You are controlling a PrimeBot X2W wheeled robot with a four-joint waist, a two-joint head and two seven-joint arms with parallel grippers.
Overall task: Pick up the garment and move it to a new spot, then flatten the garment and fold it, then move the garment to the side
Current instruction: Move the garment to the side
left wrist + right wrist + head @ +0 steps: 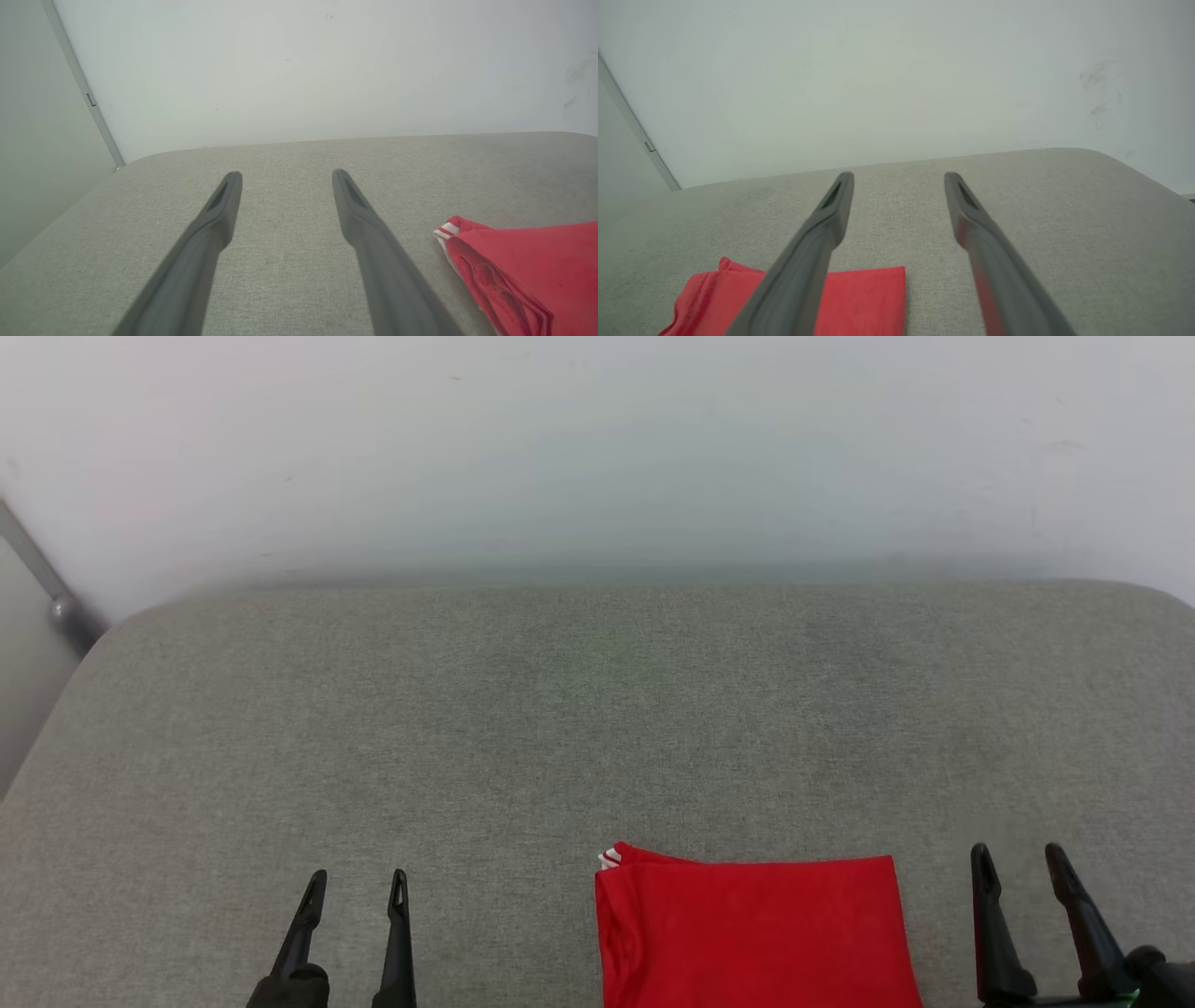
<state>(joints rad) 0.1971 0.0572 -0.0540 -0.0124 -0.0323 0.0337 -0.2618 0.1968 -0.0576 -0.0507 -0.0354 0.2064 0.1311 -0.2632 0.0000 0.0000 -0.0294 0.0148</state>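
The garment [756, 933] [528, 270] [864, 294] is lying folded into a flat red rectangle on the grey padded bench [560, 728], at the near edge of the head view and right of centre. A bit of white, red-striped trim [609, 859] is peeking out at its far left corner. It is sitting between my two arms, just beside my right jaws and further from my left jaws, touching neither. My left jaws are standing apart and gripping nothing, pointing across bare fabric toward the pale wall [597, 448]. My right jaws are likewise standing apart and empty, with the garment showing beneath the left finger in the right wrist view.
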